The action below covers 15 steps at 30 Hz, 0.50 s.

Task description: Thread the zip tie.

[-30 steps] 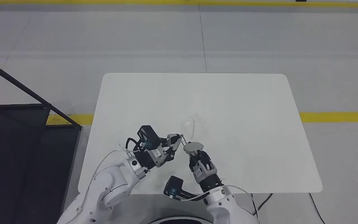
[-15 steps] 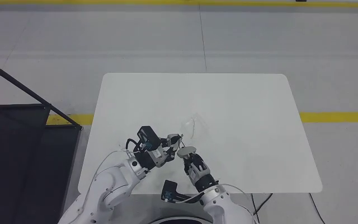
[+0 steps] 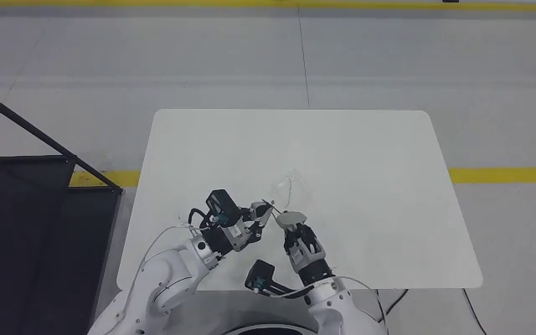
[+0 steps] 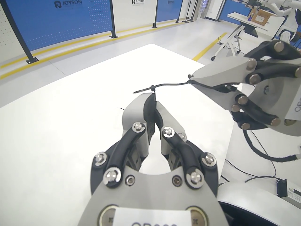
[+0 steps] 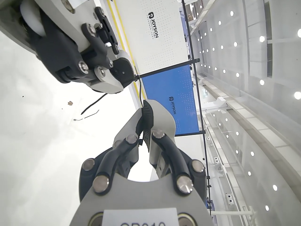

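A thin black zip tie (image 4: pixel 169 85) hangs in the air between my two grippers, above the near part of the white table (image 3: pixel 377 167). My left gripper (image 4: pixel 154 101) is shut on the tie just below its small head (image 4: pixel 152 88). A short tip pokes out past the head. My right gripper (image 4: pixel 191 79) is shut on the strap's other end. In the right wrist view the zip tie (image 5: pixel 140 90) runs from the left gripper (image 5: pixel 131 75) down into the right gripper (image 5: pixel 144 105). From above, the left gripper (image 3: pixel 261 209) and right gripper (image 3: pixel 289 219) sit close together.
Two loose black strands (image 5: pixel 93 105) and a small brown scrap (image 5: pixel 69 103) lie on the table beyond the grippers. The table's near edge (image 3: pixel 377 286) runs just behind the arms. A dark frame (image 3: pixel 50 226) stands to the left of the table.
Half a second ago the right gripper sat lower and closer under the left one. It has since shifted back right and up to roughly where it was a second ago. The left gripper has hardly moved.
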{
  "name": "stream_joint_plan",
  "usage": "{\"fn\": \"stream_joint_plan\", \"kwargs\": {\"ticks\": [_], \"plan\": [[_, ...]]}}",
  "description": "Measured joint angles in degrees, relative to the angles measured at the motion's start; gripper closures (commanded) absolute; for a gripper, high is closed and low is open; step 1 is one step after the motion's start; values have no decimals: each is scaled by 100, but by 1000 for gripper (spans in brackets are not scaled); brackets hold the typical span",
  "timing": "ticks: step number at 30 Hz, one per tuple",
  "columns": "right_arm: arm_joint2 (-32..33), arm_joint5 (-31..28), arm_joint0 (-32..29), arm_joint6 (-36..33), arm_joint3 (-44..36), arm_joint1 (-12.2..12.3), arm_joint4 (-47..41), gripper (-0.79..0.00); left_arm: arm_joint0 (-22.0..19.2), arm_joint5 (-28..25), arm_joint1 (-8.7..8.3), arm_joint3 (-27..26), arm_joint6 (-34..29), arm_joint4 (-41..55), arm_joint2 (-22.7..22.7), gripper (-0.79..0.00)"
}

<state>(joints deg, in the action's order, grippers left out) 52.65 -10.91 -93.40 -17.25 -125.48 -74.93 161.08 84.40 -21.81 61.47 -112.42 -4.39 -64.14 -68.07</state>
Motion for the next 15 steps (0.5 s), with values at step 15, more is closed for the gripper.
{"fn": "stream_joint_plan", "kwargs": {"ticks": [15], "plan": [[-71,-350,188,-182,76,-62,-60,0,5,-92,22,-1,-66,-60,-17,0]]}}
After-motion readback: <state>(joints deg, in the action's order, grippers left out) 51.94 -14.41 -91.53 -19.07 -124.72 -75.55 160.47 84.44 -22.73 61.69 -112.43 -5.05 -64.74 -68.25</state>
